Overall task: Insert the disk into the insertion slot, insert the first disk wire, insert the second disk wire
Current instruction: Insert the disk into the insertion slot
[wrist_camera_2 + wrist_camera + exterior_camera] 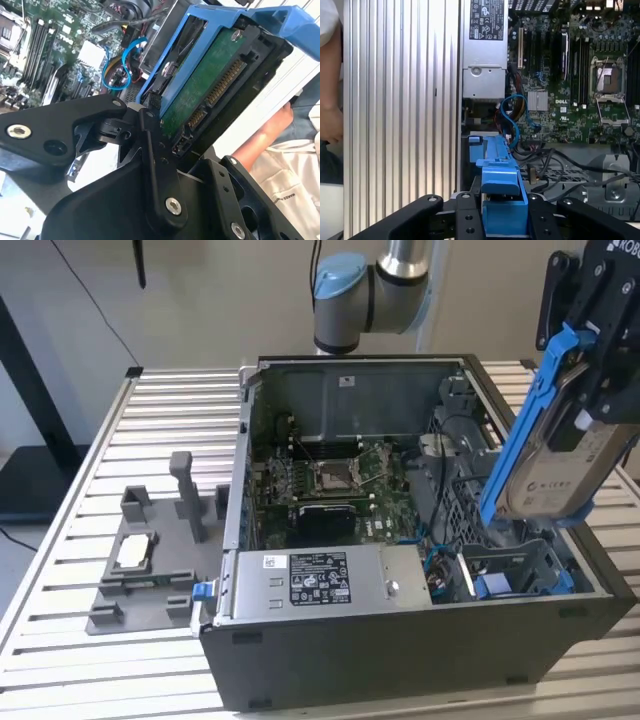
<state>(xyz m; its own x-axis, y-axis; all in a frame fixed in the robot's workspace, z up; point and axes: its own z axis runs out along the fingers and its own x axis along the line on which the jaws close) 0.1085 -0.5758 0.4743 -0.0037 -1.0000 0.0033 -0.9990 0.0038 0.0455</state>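
Observation:
In the exterior view my gripper (592, 405) is shut on the disk (548, 478), a grey-silver drive with a pale label in a bright blue carrier (518, 430). The disk hangs steeply tilted above the open computer case's end at the exterior view's right. Below it the insertion slot (520, 572), a grey drive cage with a blue piece inside, stands apart from the disk. Blue disk wires (436, 562) curl beside the cage. The second wrist view shows the disk's green board (210, 90) and connectors between the black fingers (152, 150). The first wrist view looks along the carrier's edge (499, 180), with the blue wires (512, 117) beyond.
The open computer case (400, 660) lies on a slatted metal table (180, 410), with motherboard (340, 480) and power supply (320, 580) inside. A grey fixture (150, 570) holding a small silver chip sits at the exterior view's left. A person's arm (265, 135) is close by.

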